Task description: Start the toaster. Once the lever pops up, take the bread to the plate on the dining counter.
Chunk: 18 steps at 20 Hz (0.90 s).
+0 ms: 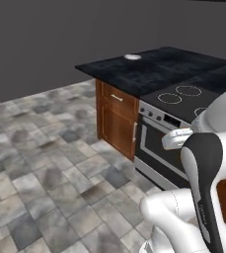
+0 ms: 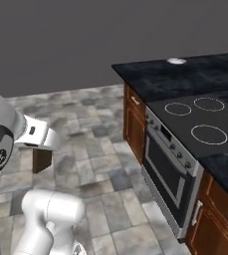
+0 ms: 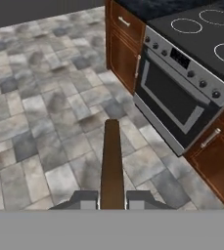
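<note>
The gripper (image 3: pixel 112 199) clamps the bread (image 3: pixel 112 161) edge-on, its long axis pointing straight ahead over the tiled floor (image 3: pixel 45 112), left of the oven (image 3: pixel 174 95).

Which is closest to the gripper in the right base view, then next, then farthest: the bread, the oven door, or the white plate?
1. The bread: pinched in the shut gripper, hanging below it over the floor.
2. The oven door: across the tiles to the right, in the island's front.
3. The plate: far back on the dining counter.
</note>
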### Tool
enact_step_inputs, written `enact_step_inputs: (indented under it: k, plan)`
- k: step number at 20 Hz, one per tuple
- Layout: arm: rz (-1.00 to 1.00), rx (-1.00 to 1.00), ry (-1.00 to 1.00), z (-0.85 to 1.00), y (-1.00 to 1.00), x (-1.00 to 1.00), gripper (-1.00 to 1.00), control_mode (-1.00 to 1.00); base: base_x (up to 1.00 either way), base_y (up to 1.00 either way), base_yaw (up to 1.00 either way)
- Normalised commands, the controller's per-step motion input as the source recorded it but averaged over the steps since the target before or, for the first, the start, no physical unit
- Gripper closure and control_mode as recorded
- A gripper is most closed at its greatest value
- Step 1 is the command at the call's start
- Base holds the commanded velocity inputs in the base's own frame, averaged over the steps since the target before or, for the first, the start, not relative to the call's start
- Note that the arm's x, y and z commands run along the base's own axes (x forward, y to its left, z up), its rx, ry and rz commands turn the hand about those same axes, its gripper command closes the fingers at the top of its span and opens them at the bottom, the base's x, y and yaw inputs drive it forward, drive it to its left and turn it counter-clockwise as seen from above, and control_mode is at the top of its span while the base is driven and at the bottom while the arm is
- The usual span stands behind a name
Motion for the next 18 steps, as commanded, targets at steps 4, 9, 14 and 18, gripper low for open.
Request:
enact_step_inputs:
  k: [4,9,14,18]
  plan:
    - [0.00,0.00,0.00,0.00,0.00,0.00,1.00,1.00,1.00,0.60,0.00]
    - [0.00,0.00,0.00,0.00,0.00,0.00,1.00,1.00,1.00,0.56,0.00]
    - [0.00,0.00,0.00,0.00,0.00,0.00,1.00,1.00,1.00,0.57,0.00]
    - [0.00,0.00,0.00,0.00,0.00,0.00,1.00,1.00,1.00,0.58,0.00]
